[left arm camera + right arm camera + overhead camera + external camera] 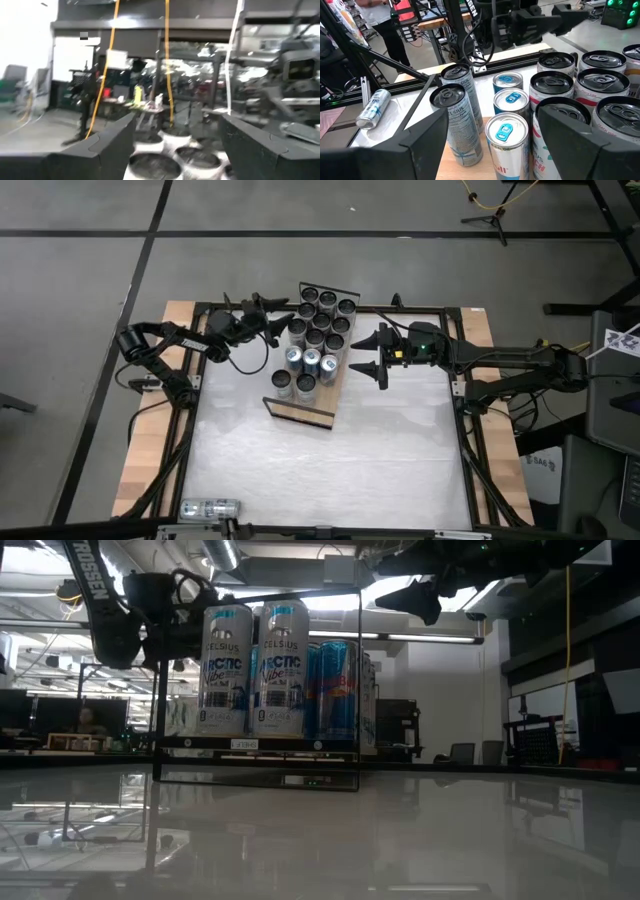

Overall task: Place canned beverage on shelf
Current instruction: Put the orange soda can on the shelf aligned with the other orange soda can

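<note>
The shelf [306, 410] is a light-wood board with black wire rails, lying slantwise at the table's far middle. Several upright cans [318, 340] stand on it, seen from the side in the low view as cans [250, 665]. My left gripper [277, 323] hovers open at the cans' far left side, above their tops [152, 167], with nothing between its fingers. My right gripper [358, 354] stands open to the right of the shelf, raised and facing the cans [507, 102], also with nothing between its fingers.
One loose can [210, 508] lies on its side at the table's near left edge, also seen in the right wrist view as a lying can [372, 107]. The white tabletop [330, 470] stretches in front of the shelf. A black frame [455, 395] runs around the table.
</note>
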`<state>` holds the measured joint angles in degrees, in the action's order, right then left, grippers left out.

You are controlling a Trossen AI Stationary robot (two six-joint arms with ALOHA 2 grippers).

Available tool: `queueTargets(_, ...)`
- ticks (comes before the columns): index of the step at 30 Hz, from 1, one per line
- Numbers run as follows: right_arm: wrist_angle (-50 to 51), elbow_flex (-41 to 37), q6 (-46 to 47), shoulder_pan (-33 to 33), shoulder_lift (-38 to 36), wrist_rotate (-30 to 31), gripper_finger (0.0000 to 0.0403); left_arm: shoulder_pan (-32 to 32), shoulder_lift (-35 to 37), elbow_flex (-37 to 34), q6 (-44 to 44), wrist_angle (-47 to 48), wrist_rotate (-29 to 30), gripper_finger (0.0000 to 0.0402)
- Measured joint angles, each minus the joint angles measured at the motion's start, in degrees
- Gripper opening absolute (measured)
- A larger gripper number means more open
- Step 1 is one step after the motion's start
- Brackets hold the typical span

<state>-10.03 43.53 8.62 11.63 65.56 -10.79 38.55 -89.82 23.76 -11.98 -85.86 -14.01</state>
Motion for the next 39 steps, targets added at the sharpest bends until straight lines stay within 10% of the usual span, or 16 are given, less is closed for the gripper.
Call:
queueTargets(19, 4.1, 0.0, -0.2, 0.0, 0.0, 0.0, 0.0303, 3.2, 0.0, -6.5, -0.9, 9.2, -0.9, 0.0185)
queueTargets(39, 4.1, 0.0, -0.2, 0.0, 0.0, 0.0, 0.0303, -0.9, 0.0, -6.5, 0.5, 10.9, 0.9, 0.0179)
